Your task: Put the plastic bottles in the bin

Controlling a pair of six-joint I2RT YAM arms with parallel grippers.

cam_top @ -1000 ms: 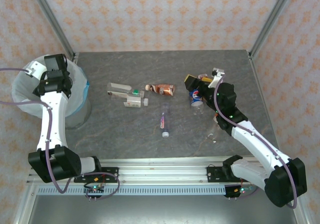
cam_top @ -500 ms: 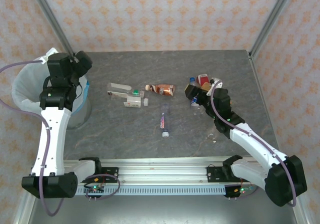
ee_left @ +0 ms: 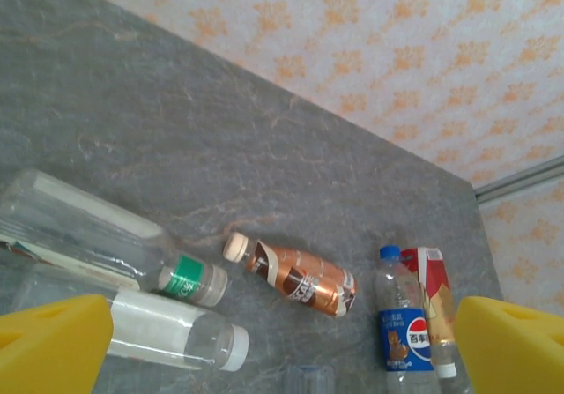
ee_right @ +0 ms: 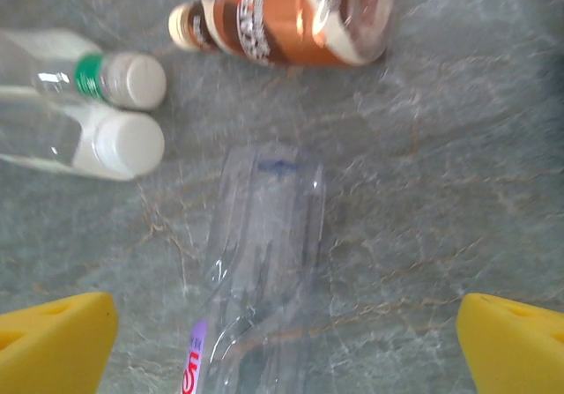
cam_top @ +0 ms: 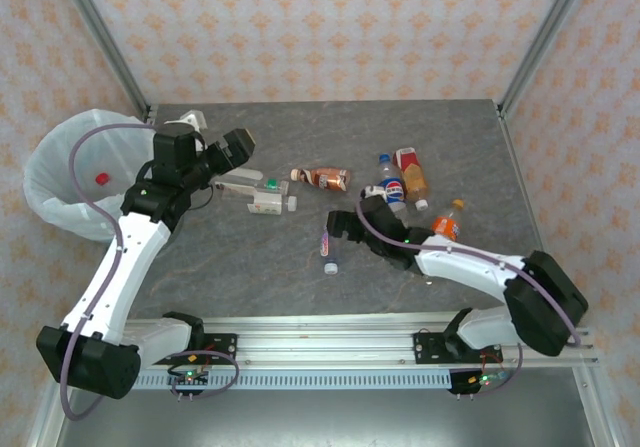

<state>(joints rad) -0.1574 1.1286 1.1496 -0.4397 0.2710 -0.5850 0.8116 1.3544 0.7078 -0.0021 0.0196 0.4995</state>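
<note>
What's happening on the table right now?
Both arms have open, empty end effectors. The right end effector hovers over the slim clear bottle lying mid-table. The left end effector is near the two white-capped clear bottles that lie beside the bin. Counting those three, seven lie on the table, none gripped. A red cap shows inside the bin.

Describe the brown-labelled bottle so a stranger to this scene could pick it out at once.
Start from the grey table and look at the middle of its far half. There the brown-labelled bottle lies on its side, between a pair of clear bottles on its left and the Pepsi bottle on its right. It alone has a shiny copper-brown wrap and a cream cap, pointing left.
</note>
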